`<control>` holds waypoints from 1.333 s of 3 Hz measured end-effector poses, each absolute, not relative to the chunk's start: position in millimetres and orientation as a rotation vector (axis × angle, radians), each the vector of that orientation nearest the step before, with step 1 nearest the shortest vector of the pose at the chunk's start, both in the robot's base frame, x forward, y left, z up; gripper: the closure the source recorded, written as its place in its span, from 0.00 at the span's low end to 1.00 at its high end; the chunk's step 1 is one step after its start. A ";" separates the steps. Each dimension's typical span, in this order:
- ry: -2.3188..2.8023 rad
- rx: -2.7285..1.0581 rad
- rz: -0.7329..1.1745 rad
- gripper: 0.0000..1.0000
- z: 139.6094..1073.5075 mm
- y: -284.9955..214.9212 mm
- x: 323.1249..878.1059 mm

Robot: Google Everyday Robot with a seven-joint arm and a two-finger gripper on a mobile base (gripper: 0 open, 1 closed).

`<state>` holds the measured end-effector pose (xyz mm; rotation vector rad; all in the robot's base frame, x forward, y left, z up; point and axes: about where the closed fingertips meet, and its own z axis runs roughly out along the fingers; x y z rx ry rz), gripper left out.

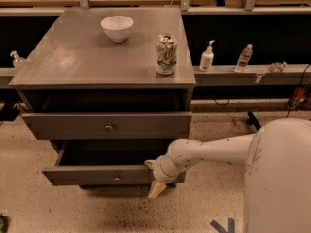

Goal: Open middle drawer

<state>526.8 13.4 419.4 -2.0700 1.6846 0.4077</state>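
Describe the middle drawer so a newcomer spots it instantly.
Grey cabinet carrying a white bowl and a can. The middle drawer is the lower of its two visible fronts, pulled out, with the gripper at its right end; the front above is taller, with a shinier knob.

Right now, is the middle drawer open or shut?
Open. The middle drawer sits out from the cabinet, dark gap behind its front; hand at its right end.
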 end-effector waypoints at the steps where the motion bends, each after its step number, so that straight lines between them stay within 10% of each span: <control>1: 1.690 -2.078 0.438 0.31 429.8 13.3 489.7; 4: 1.672 -2.034 0.446 0.31 452.8 -0.5 456.2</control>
